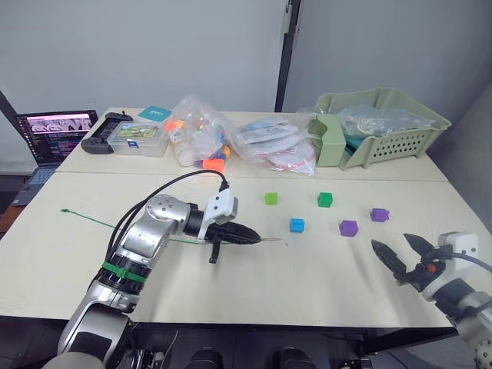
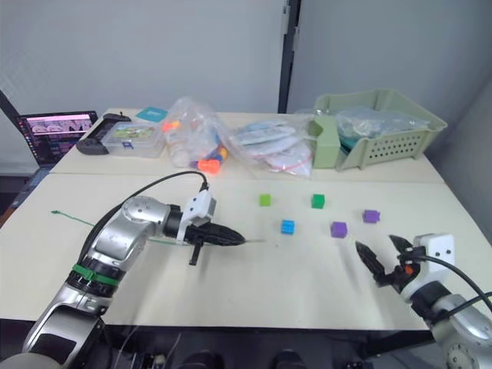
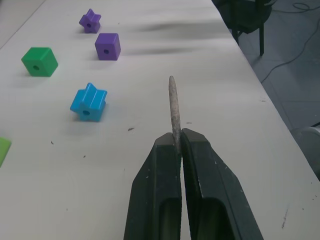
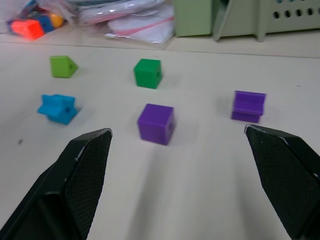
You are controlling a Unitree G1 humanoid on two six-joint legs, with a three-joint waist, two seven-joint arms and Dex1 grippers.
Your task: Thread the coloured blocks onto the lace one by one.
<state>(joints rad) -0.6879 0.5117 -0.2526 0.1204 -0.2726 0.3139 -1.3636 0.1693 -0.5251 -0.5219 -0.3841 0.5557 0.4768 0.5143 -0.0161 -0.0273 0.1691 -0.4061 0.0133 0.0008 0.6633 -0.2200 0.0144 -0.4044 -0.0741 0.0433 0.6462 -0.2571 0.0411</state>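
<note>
Left wrist view: my left tool [image 3: 176, 145] is clenching the lace's [image 1: 92, 222] stiff tip; cord looks limp. Right tool [image 4: 182, 175] is gaping toward the light, rigid purple cube [image 4: 156, 123].

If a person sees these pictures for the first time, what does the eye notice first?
First, the left gripper at the table's middle, shut on the lace, its pale tip pointing toward five coloured blocks scattered just beyond. Then the right gripper, open near the table's front right edge.
</note>
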